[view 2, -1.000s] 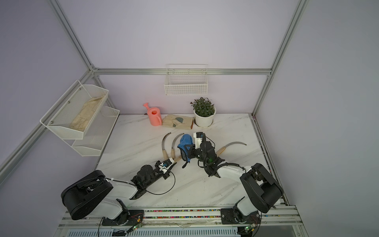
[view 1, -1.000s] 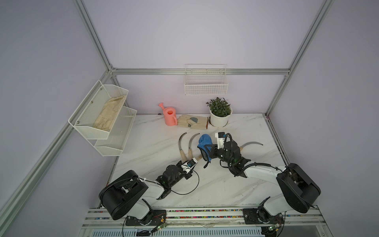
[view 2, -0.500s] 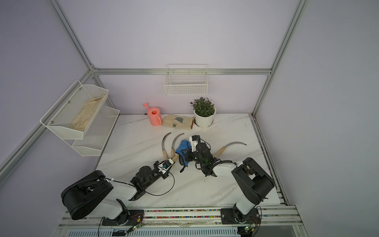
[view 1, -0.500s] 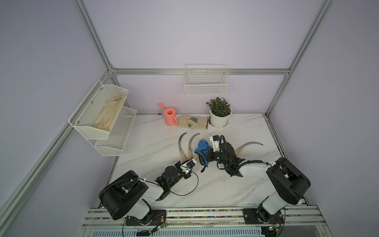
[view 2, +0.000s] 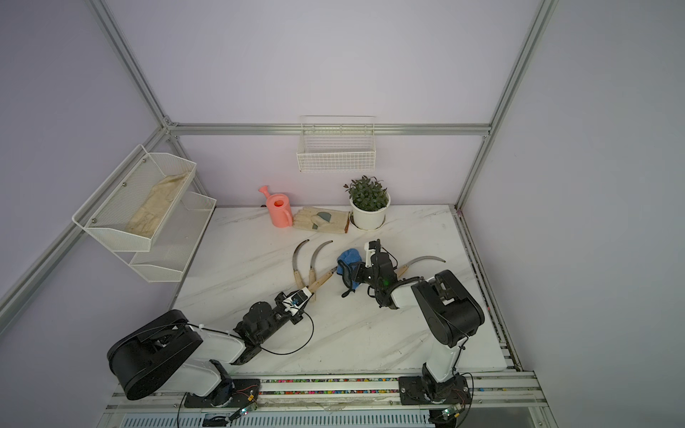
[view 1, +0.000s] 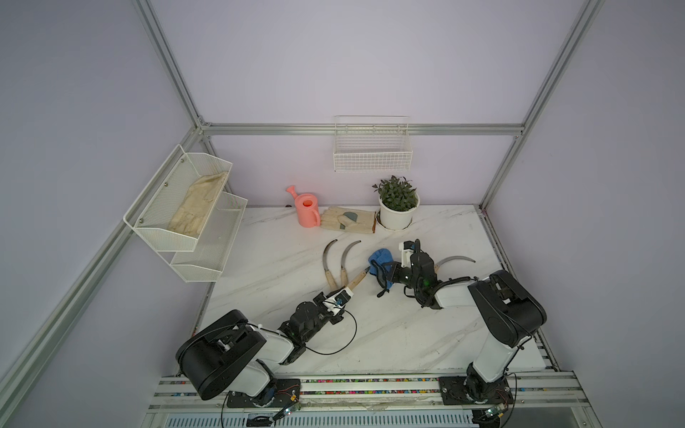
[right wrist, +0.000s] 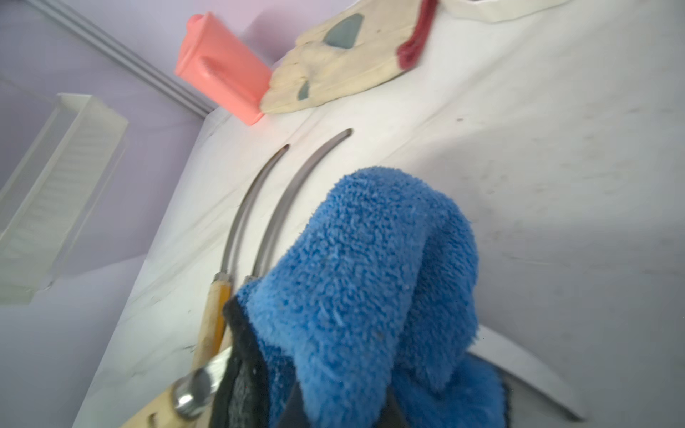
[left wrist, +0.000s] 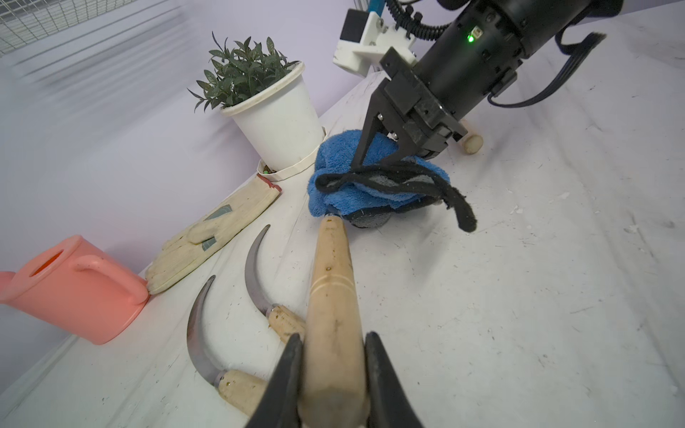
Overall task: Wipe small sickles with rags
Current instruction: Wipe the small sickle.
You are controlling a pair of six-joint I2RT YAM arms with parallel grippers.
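Since a moment ago the right gripper (left wrist: 374,160) has drawn the blue rag (left wrist: 370,192) a little away from the handle, further along the blade. It is closed tight on the rag, which lies bunched over the blade of one sickle (left wrist: 331,281). The left gripper (left wrist: 333,338) is clamped on this sickle's wooden handle. Just beside it two more sickles (view 1: 327,264) lie side by side on the table (view 1: 389,333). The fourth sickle (view 1: 455,260) lies behind the right arm.

Two sickles (view 1: 330,279) lie side by side left of the rag (view 1: 380,256); another sickle (view 1: 456,258) lies right, its handle seemingly hidden.
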